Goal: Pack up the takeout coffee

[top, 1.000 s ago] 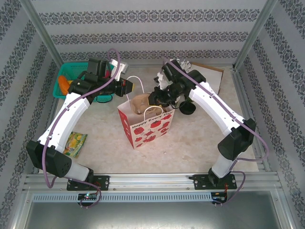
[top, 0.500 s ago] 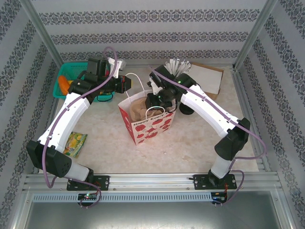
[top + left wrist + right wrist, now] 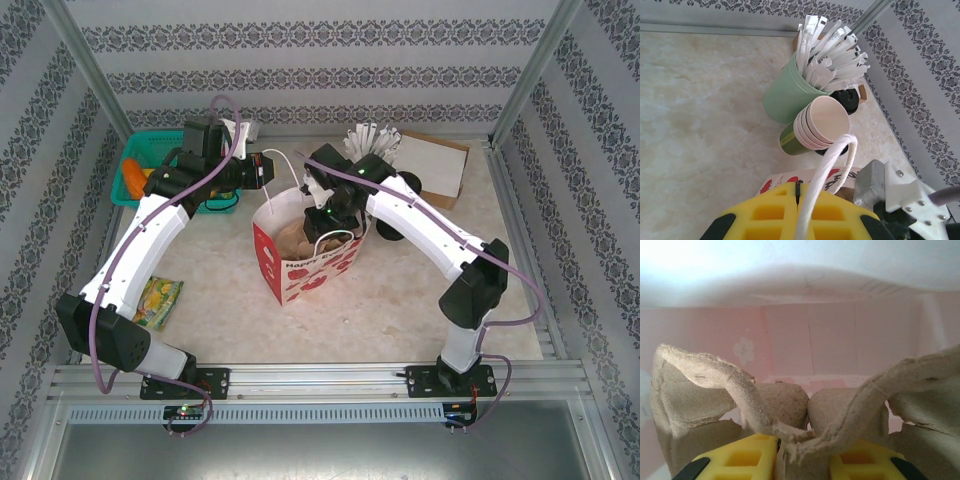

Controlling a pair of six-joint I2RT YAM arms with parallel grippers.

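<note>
Right arm [image 3: 430,225] reached further, pincer [image 3: 802,442] clamping pulp carrier [image 3: 715,385] inside gift bag [image 3: 310,270].

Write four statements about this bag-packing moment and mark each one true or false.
1. The left gripper is shut on the white rope handle of the gift bag. True.
2. The right gripper is open and outside the bag. False: it is down inside the gift bag, shut on a cardboard carrier.
3. The mint green cup holds wrapped straws. True.
4. The stacked paper cups have a lid on. False: the top cup is open.
</note>
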